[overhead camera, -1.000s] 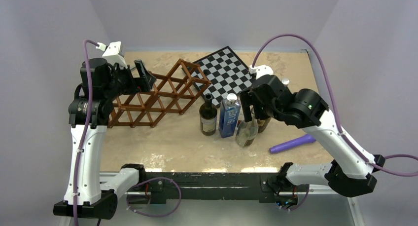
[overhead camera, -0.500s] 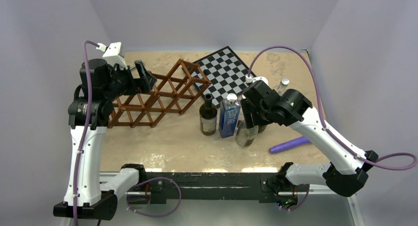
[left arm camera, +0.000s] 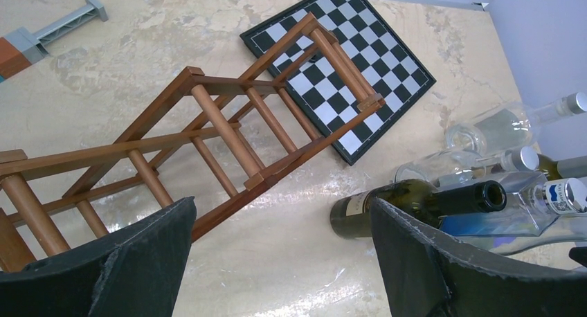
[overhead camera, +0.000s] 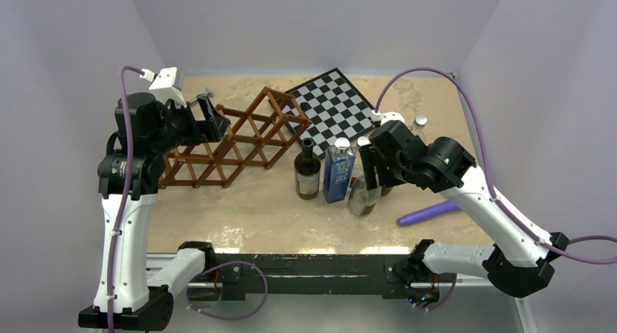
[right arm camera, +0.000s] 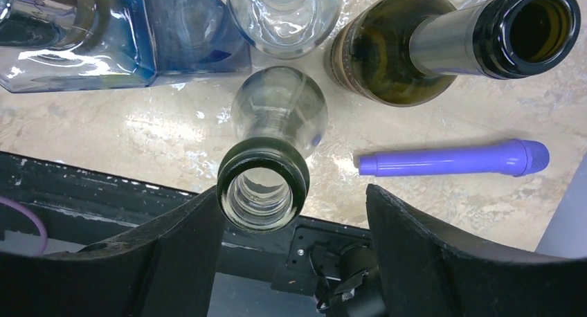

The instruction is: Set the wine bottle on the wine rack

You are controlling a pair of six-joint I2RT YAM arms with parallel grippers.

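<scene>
The wine rack (overhead camera: 240,140) lies on the table (overhead camera: 247,209) toward the left, and its far right end reaches over the near corner of a checkerboard (overhead camera: 336,104). The left gripper (overhead camera: 209,116) hovers over the rack's left half with its fingers spread wide. In the left wrist view the gripper (left arm camera: 280,216) holds nothing, and the rack's wooden bars (left arm camera: 221,133) run below the gap. A cluster of bottles stands upright just to the right of the rack, apart from it and not on it. Nearest the rack is a dark green bottle (overhead camera: 307,174) with an open mouth, then a blue bottle (overhead camera: 338,174), then the clear wine bottle (overhead camera: 364,195). An olive bottle (right arm camera: 387,54) stands close behind that one. The right gripper (overhead camera: 368,167) is over the clear wine bottle. In the right wrist view this gripper (right arm camera: 294,196) is spread wide, and the bottle's open, dark-rimmed mouth (right arm camera: 263,187) sits between the fingers, closer to the one on the left of the picture. Whether that finger touches the rim cannot be told. A purple toy microphone lies on the table, farther from the rack than the bottles.
</scene>
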